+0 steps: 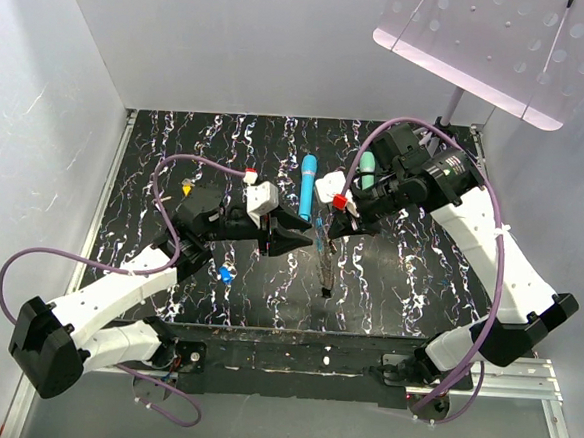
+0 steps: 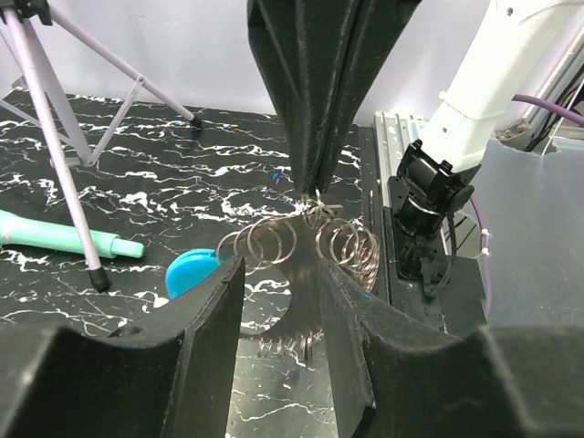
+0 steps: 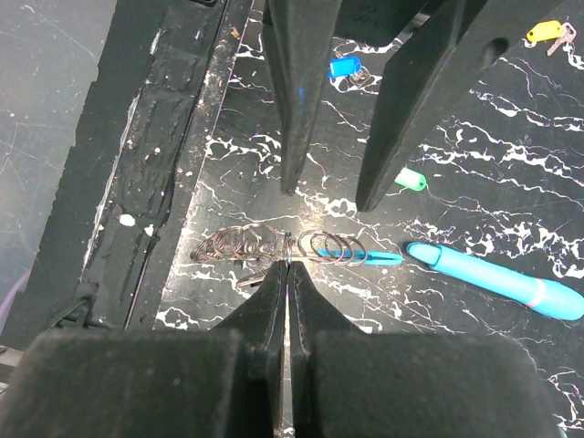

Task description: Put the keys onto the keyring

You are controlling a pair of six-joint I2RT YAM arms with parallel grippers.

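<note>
Black stone-patterned bench (image 1: 398,287) with white veins fills the floor of a white-walled booth, and both arms reach in over its middle.

The keyring (image 3: 315,246) shows as a run of thin, bare metal wire rings linked one after another into a loose coil, with a narrow bright blue strip at one end. In the right wrist view it stretches sideways across the bench just beyond the near fingers, its blue end pointing at the tip of the blue wand (image 3: 497,278). From the left wrist view the rings sag in two arcs either side of the point where they are pinched. Whether the lowest rings touch the bench I cannot tell.

The right hand (image 3: 287,266) has its fingers pressed flat together, no gap between them, nipping the keyring at about the middle of the ring run.

The left hand (image 3: 327,193) faces it from the other side with its fingers partly spread. The rings lie in line with the gap between them, and neither finger clearly touches the wire.

The keys lie loose on the bench, none of them on the rings: a green key (image 3: 411,179) close behind the left hand's fingers, a blue key (image 3: 345,67) nearer the front and a yellow key (image 3: 545,30) well apart near the far side. A teal wand (image 2: 64,235) lies to the right of the blue one.
</note>
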